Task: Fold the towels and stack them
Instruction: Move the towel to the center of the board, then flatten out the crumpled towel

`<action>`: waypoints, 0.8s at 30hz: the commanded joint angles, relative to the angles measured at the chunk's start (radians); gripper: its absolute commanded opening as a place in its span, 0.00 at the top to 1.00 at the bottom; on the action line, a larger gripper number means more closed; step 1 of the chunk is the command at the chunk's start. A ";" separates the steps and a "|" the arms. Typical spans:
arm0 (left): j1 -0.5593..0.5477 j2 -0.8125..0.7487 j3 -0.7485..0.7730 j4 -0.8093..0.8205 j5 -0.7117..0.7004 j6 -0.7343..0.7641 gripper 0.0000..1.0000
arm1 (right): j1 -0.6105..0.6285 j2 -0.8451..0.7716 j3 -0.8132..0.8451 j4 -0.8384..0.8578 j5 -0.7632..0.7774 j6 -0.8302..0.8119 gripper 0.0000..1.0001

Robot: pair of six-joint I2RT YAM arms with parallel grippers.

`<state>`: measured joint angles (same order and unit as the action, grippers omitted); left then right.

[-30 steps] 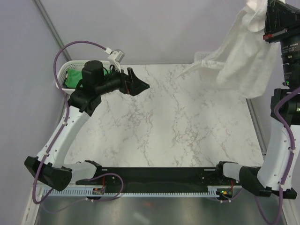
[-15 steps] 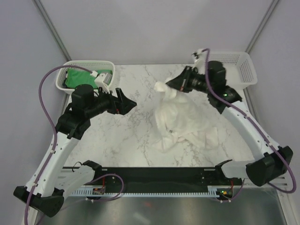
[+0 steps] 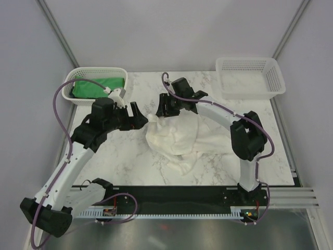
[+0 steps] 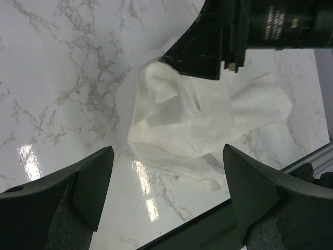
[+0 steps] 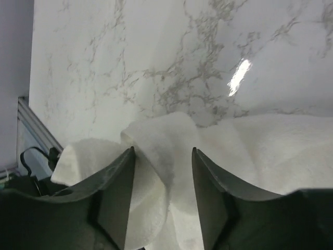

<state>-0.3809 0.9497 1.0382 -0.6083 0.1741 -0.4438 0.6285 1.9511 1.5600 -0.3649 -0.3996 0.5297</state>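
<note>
The white towel (image 3: 179, 140) lies crumpled in a heap on the marble table (image 3: 119, 156), just right of centre. My right gripper (image 3: 158, 112) sits low over its upper left corner. In the right wrist view its jaws (image 5: 164, 156) stand apart, open, with a raised fold of the white towel (image 5: 171, 140) loose between them. My left gripper (image 3: 140, 117) hovers just left of that corner, wide open and empty. Its fingers (image 4: 91, 182) frame the towel (image 4: 203, 125) and the right gripper's black body (image 4: 208, 47). A green towel (image 3: 99, 86) lies in the back left basket.
A white mesh basket (image 3: 70, 92) at the back left holds the green towel. A second white mesh basket (image 3: 270, 86) stands at the back right with nothing in it. A black rail (image 3: 177, 195) runs along the near table edge.
The right arm swung the white towel down from high at the right onto the table's middle and its jaws opened off it. The left gripper moved down, toward the table.
</note>
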 commanded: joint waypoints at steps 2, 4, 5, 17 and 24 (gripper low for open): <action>0.007 0.041 -0.018 0.022 -0.030 0.010 0.07 | -0.013 -0.063 0.179 -0.137 0.192 -0.080 0.33; 0.007 0.055 -0.012 0.027 -0.041 0.025 0.07 | -0.016 -0.121 0.183 -0.169 0.275 -0.071 0.03; 0.007 0.060 -0.012 0.028 -0.051 0.027 0.07 | -0.016 -0.164 0.176 -0.181 0.304 -0.068 0.02; 0.011 0.166 -0.093 0.105 0.085 -0.039 0.11 | -0.015 -0.544 -0.311 -0.230 0.393 0.059 0.14; 0.011 0.138 -0.187 0.134 0.028 -0.087 0.11 | 0.000 -0.635 -0.624 -0.105 0.412 0.216 0.26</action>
<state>-0.3744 1.1191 0.8749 -0.5339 0.2188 -0.4797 0.6151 1.3624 0.9741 -0.5404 -0.0101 0.6598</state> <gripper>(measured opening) 0.888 0.757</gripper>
